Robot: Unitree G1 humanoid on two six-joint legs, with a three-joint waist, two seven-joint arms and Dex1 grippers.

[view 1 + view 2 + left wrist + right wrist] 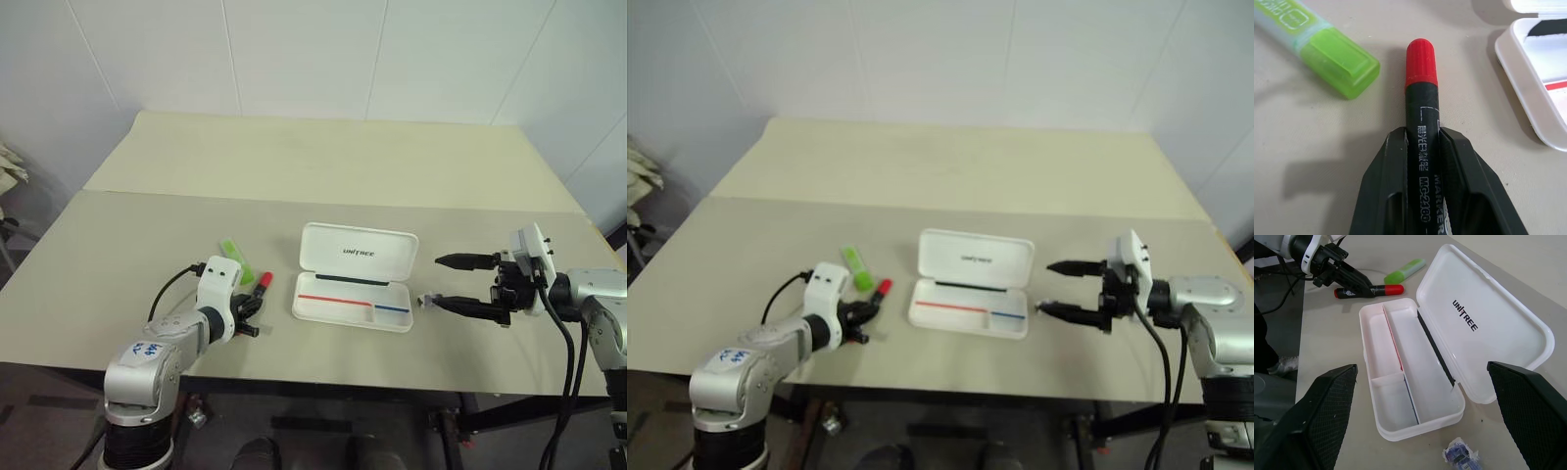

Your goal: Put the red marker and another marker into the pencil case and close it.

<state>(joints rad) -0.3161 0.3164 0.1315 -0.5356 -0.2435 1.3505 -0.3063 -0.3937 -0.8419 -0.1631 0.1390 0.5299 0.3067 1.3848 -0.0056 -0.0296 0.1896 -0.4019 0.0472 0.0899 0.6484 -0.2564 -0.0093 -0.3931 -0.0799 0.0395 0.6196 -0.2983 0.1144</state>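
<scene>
1. Overhead, the left gripper [253,311] sat low on the table [323,162], left of the pencil case [355,277], its fingers over the red marker [261,285]; the marker's red cap poked out on the far side.
2. The left wrist view gave what the head views could not: both black fingers [1388,186] pressed against the marker's black barrel, one on each side, clamped on it while it lay flat on the table.
3. Readable there on the barrel: "MG-2160" and "MARKER", plus small characters I could not read.
4. The green marker [1327,46] lay just beside the red one on its left, not touching; its label was too cut off to read.
5. The right wrist view showed the case open, lid laid back flat with "UNITREE" in dark letters, and the tray split by dividers with a red and blue stripe along the long one.
6. That view also caught a small blue-and-white crumpled scrap [1461,455] on the table by the case's right end.
7. The right gripper [458,283] hovered right of the case, jaws spread wide, grasping nothing.
</scene>
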